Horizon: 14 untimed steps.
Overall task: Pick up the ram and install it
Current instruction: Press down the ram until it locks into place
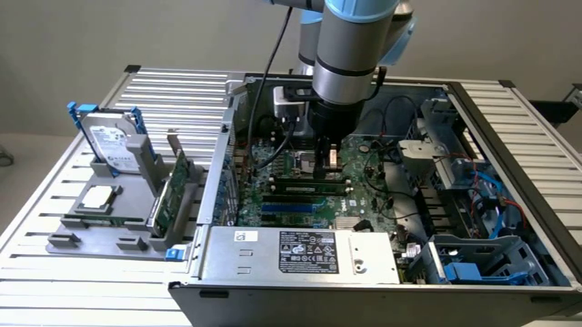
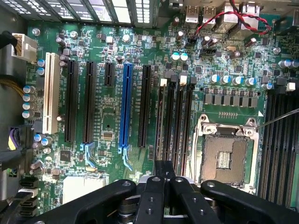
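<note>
Exterior view, from its left: slatted grey metal surface (image 1: 163, 88), carrying a grey moulded parts tray (image 1: 95, 236). A silver hard drive in a blue-handled bracket (image 1: 114, 146) is stood upright in the tray, a square silver processor chip (image 1: 95, 197) is laid flat before it, and a tall green expansion card (image 1: 177, 187) is stood on edge at the tray's case-side end. Next, an open grey computer case (image 1: 300, 253), with the green motherboard (image 1: 369, 197) exposed. The black two-fingered hand (image 1: 329, 160) is held low over the board on a vertical arm, fingers clenched together. The ram, a long narrow dark-green stick (image 1: 304, 180), is seen standing in a black slot just below and beside the fingertips, away from the tray. Contact between hand and stick cannot be told; nothing is seen gripped. Wrist view: the clenched hand (image 2: 163, 170) is lined up with the bank of black memory slots (image 2: 175, 116), between the long blue card slot (image 2: 125, 107) and the empty silver processor socket (image 2: 226, 156). Step judged: installing, the stick placed and the closed fingers set to press. Full seating is not confirmed; latch positions cannot be read. Next move is judged to call for a straight downward push, centred on the stick's edge, with no sideways load on the slot.
</note>
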Each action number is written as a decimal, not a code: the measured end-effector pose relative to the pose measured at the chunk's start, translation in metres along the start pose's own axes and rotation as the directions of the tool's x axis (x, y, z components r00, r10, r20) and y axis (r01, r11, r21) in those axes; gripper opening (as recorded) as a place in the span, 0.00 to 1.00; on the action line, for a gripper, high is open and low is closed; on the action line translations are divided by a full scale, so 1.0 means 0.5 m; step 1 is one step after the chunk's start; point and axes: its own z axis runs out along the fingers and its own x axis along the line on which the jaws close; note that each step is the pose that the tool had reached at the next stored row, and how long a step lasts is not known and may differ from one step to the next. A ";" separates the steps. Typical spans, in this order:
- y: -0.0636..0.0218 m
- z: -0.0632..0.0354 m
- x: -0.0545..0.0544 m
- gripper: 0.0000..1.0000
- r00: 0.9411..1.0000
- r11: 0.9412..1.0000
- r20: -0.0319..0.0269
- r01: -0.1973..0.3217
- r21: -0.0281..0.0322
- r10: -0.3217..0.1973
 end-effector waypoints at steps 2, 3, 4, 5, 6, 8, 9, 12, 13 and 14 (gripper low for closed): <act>0.000 0.000 0.000 0.11 1.000 1.000 0.000 0.000 0.000 0.000; 0.001 0.000 0.001 0.11 1.000 1.000 0.000 0.000 -0.001 0.000; 0.007 0.000 0.001 0.11 1.000 1.000 0.000 0.000 -0.001 0.000; 0.014 0.000 0.002 0.11 1.000 1.000 0.000 0.000 -0.001 0.000; 0.019 0.001 0.004 0.11 1.000 1.000 0.000 0.000 -0.001 0.000; 0.023 0.001 0.004 0.11 1.000 1.000 0.000 -0.001 -0.001 0.001; 0.023 0.001 0.004 0.11 1.000 1.000 0.000 -0.006 0.000 0.006; 0.023 0.001 0.004 0.11 0.999 0.999 0.002 -0.046 0.000 0.046; 0.023 0.001 0.004 0.11 0.998 0.998 0.002 -0.059 0.000 0.059; 0.023 0.001 0.004 0.11 0.997 0.997 0.003 -0.072 0.001 0.072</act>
